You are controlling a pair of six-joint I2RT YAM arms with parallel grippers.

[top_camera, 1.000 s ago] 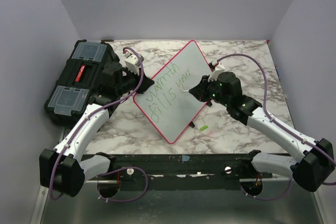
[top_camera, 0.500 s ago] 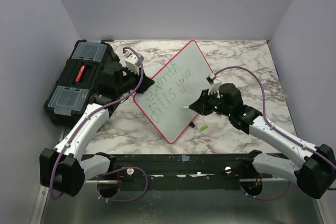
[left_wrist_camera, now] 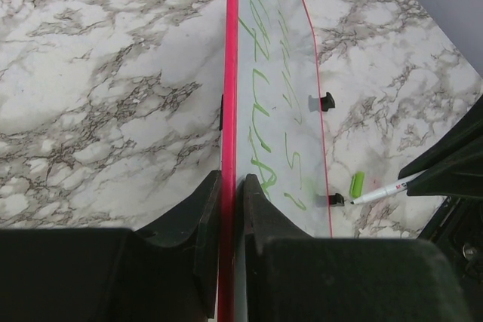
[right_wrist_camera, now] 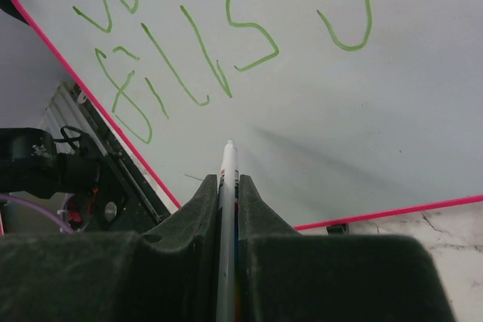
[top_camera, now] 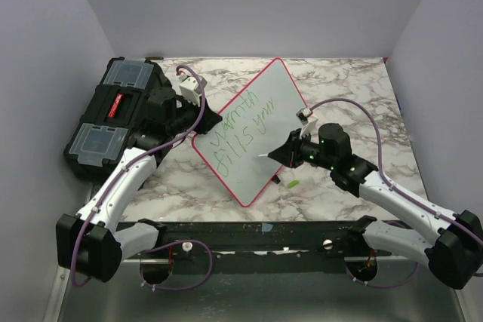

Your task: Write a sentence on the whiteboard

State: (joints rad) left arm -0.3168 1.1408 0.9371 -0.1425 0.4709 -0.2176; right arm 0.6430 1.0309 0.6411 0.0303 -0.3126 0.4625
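The whiteboard (top_camera: 253, 130) stands tilted on the marble table (top_camera: 339, 88), with the black toolbox (top_camera: 106, 122) to its left; the left gripper (left_wrist_camera: 230, 186) is pressed together on the whiteboard's red rim at the left corner. The sentence (top_camera: 241, 130) so far reads "warmth fills your" in green. The right gripper (right_wrist_camera: 229, 186) pinches a marker (right_wrist_camera: 226, 160), whose tip is over the blank lower area; contact is unclear. Risks, as I judge them: pen pressure could pivot the whiteboard in that single edge grip and smear the strokes; the marker could slide back between the fingers; the room left may cramp the last word. The green cap (top_camera: 292, 183) lies just beside the whiteboard's lower corner.
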